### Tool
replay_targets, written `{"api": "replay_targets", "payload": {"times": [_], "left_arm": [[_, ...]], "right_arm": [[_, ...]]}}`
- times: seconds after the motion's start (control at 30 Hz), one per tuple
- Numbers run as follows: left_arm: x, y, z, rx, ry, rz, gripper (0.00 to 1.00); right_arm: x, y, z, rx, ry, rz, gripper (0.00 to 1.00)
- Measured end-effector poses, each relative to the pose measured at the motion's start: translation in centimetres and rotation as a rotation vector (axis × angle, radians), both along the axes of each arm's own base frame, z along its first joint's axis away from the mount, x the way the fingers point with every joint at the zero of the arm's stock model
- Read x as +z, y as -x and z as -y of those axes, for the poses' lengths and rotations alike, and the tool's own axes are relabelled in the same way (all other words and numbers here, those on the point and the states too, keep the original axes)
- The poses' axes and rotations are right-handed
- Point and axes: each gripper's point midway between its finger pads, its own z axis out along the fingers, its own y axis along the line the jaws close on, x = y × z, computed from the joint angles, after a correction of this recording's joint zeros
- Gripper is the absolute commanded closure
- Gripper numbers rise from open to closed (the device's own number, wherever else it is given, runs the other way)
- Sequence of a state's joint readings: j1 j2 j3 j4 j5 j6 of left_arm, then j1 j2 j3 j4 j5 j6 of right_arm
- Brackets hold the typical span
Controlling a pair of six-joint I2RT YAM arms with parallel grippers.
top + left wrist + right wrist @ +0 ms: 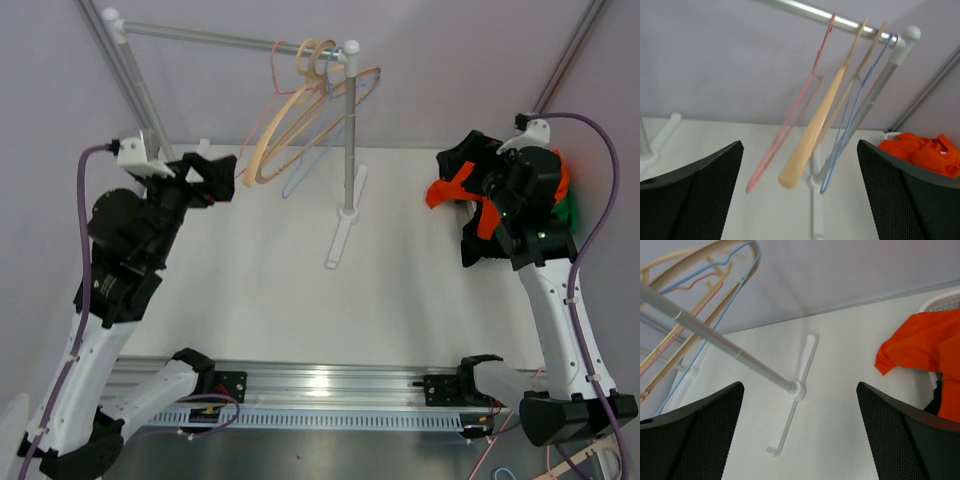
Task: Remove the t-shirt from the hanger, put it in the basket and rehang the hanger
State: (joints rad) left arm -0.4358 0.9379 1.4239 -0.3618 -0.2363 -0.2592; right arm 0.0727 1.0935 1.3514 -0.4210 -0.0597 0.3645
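Several bare hangers hang at the right end of the rack rail (pixel 210 38): a pink wire one (pixel 790 125), a thick wooden one (pixel 815 135) and a blue wire one (pixel 850 120). No cloth is on any of them. The orange t-shirt (pixel 445 190) lies crumpled on a pile at the table's right side, also visible in the right wrist view as the orange t-shirt (pixel 920 345). My left gripper (pixel 222 180) is open just left of the hangers, touching none. My right gripper (pixel 480 200) is open above the pile, with nothing between its fingers.
The rack's upright post (pixel 349 130) stands on a white foot (pixel 342 235) mid-table. A white basket rim (pixel 940 300) shows beside the orange cloth. Black and green cloth (pixel 566 212) lie in the same pile. A second rack leg (pixel 135 90) rises at the far left.
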Motion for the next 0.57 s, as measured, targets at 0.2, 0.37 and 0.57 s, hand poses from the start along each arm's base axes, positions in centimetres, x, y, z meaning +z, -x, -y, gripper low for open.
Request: {"api": "replay_targets", "payload": {"times": [0.2,0.37,0.57], "left_arm": [[-9.9,3.7,-0.5,-0.043,0.049,-0.154,0.01],[-13.8,5.6,-1.1,-0.043,0.076,-0.217,0.01],[-15.7,6.7,-1.3,-0.051,0.104,-0.248,0.01]], "right_arm": [[-4.0,1.4,-4.0,0.097,0.026,-0.047,0.00],[-7.6,1.9,-3.6,0.075,0.040,-0.098,0.01],[-8.2,1.9,-3.5,0.063,0.035,-0.088,0.01]]}}
